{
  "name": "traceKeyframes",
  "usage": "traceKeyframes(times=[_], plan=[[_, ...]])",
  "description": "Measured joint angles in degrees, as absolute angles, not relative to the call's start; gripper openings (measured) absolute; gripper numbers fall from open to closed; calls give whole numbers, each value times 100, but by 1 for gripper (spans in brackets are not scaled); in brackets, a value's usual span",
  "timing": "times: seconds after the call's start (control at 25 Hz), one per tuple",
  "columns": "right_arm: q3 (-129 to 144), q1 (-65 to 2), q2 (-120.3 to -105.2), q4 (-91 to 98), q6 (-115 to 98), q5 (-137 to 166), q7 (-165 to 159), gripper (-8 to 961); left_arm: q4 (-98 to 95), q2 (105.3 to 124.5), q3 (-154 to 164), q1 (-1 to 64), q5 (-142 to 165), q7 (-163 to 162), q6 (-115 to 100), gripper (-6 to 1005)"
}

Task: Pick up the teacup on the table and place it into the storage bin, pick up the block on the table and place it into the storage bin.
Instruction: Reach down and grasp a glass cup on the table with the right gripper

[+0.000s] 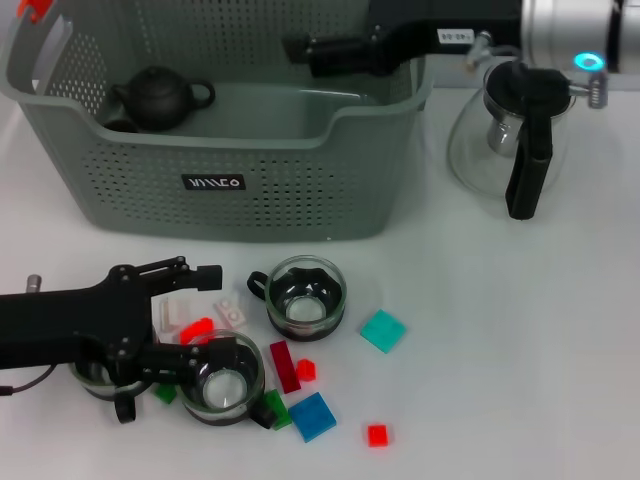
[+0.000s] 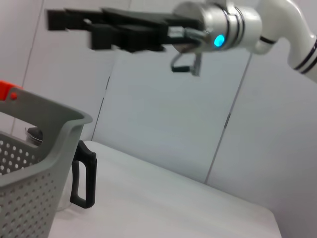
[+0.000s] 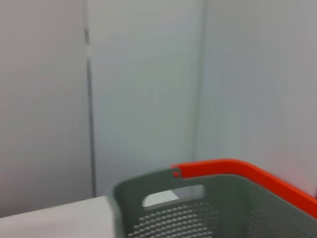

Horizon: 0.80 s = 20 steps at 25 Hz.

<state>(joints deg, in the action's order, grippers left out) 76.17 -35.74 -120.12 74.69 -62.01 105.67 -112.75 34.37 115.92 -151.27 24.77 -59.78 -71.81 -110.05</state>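
I count three glass teacups on the worktop [image 1: 520, 330]: one [image 1: 305, 297] standing free in front of the storage bin [image 1: 230, 180], one [image 1: 222, 377] nearer me, and a third [image 1: 92, 375] mostly hidden under my left arm. My left hand [image 1: 200, 318] lies low over the worktop, released, its fingers spread, the upper one beside the pale blocks [image 1: 200, 315], the lower one well above the near teacup's rim.

Scattered around the cups I make out roughly ten small blocks: four red ones, including one [image 1: 377, 434] lying apart, two green, one teal [image 1: 382, 330], one blue [image 1: 313, 416], two pale.

The bin holds one dark teapot [image 1: 158, 97]. One glass pitcher [image 1: 500, 140] with a black handle stands just right of the bin.

My right hand [image 1: 330, 50] hangs above the bin's right rear part; it is open.
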Motion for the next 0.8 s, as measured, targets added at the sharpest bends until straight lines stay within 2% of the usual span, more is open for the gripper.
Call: traceKeyframes(times=[0.4, 0.8], plan=[[6487, -3310, -12015, 7409, -8543, 9658, -10364, 932, 3375, 11620, -15325, 2432, -5989, -7177, -11067, 949], [6149, -3288, -12007, 7170, -9625, 9687, -9915, 931, 3375, 11637, -15328, 2458, -5994, -7175, -11077, 949]])
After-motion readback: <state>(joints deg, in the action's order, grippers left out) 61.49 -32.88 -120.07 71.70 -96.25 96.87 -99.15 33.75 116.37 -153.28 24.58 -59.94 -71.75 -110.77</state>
